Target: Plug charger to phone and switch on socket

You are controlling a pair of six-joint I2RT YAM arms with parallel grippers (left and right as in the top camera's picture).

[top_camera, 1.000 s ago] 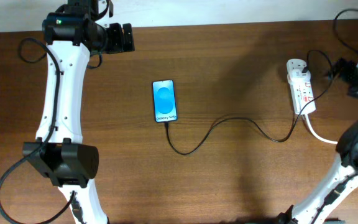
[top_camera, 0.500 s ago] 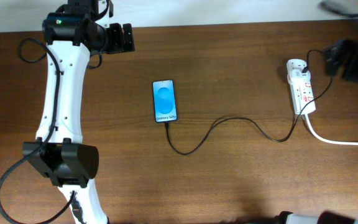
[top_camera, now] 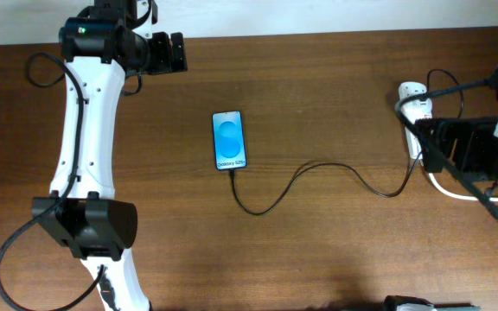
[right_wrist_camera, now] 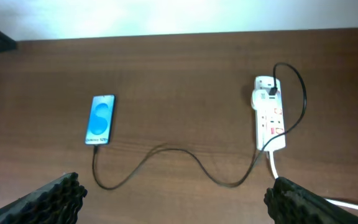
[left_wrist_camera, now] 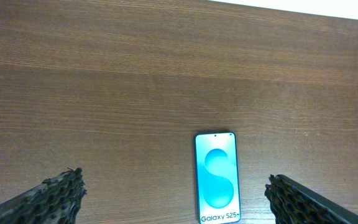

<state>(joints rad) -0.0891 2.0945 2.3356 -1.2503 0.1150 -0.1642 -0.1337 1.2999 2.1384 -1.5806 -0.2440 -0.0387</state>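
The phone [top_camera: 229, 140] lies flat at mid-table with its blue screen lit; it also shows in the left wrist view [left_wrist_camera: 216, 177] and the right wrist view [right_wrist_camera: 100, 119]. The thin black charger cable [top_camera: 318, 166] meets the phone's bottom edge and winds right to the white socket [top_camera: 415, 97], also visible in the right wrist view [right_wrist_camera: 270, 115]. My right gripper [top_camera: 437, 147] hovers high over the socket's near half, open and empty [right_wrist_camera: 173, 199]. My left gripper [top_camera: 176, 53] is open and empty at the far left, with the phone between its fingertips in its own view [left_wrist_camera: 176, 202].
The socket's thick white cord [top_camera: 446, 188] runs off to the right. A black plug and cable [right_wrist_camera: 291, 74] sit at the socket's far end. The table's far edge [left_wrist_camera: 291, 7] meets a white wall.
My right arm has swung in from the right edge and now covers the socket's near half in the overhead view. The left arm, phone and cable have not moved.
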